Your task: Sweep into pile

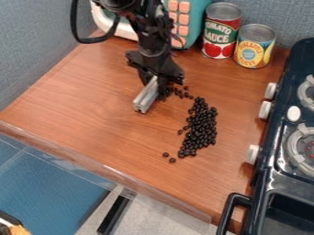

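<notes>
Black bar handle (230, 211) of the toy stove (262, 181) juts out at five o'clock, if you lay a clock over the counter (92, 98) with twelve at the back. The stove takes up the side from two round to five, its pale knobs (265, 110) poking toward the wood.

Up at twelve hangs the gripper (155, 84), its fingers drawn in on a silver bar (146, 97), which slants down toward the counter, its lower end a little toward seven.

As for the dark beans (201, 126), the bulk lies in a long, uneven heap just toward three from the middle. A thin string of them trails up toward twelve, right beside the gripper. A couple sit apart near six, and one lies just off the heap's left side.

Lettering shows on both cans at the back: the red-and-green one (221, 34) at one o'clock has tomatoes pictured on its label, and the yellow one (254, 48), between one and two, wears a round blue patch. Just past twelve, the teal toy microwave (199, 13) has peach-coloured buttons.

Wood stretches from the bar out to the left edge at ten, and a see-through strip (104, 166) follows the near edge from nine round past six. Between heap and knobs runs a narrower band of wood.
</notes>
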Tool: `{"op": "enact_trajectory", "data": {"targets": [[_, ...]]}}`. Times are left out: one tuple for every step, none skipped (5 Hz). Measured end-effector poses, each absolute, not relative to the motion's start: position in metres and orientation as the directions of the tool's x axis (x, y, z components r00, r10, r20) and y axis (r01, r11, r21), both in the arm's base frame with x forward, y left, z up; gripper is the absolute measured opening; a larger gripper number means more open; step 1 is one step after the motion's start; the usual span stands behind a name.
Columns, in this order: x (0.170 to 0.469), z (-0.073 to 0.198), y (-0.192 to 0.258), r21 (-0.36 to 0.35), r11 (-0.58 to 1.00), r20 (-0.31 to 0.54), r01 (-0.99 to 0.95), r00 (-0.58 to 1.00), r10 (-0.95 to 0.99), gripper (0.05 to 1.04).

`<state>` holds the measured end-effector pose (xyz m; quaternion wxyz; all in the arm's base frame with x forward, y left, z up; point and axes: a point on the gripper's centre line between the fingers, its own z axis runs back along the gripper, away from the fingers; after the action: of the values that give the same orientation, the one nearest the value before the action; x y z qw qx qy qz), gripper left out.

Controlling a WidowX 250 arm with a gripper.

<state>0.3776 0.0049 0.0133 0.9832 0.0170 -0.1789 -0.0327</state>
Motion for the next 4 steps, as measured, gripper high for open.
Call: {"op": "enact_trajectory", "data": {"targets": [[0.375, 0.012, -0.005, 0.042, 0.996, 0.351, 0.077, 0.932, -0.087, 0.372], [0.374, 0.013, -0.018, 0.036, 0.996, 0.357, 0.081, 0.930, -0.088, 0.372], [0.374, 0.012, -0.021, 0.030, 0.997, 0.356, 0.074, 0.931, -0.080, 0.372], [0.372, 0.013, -0.041, 0.019, 0.996, 0.357, 0.088, 0.930, -0.089, 0.372]]}}
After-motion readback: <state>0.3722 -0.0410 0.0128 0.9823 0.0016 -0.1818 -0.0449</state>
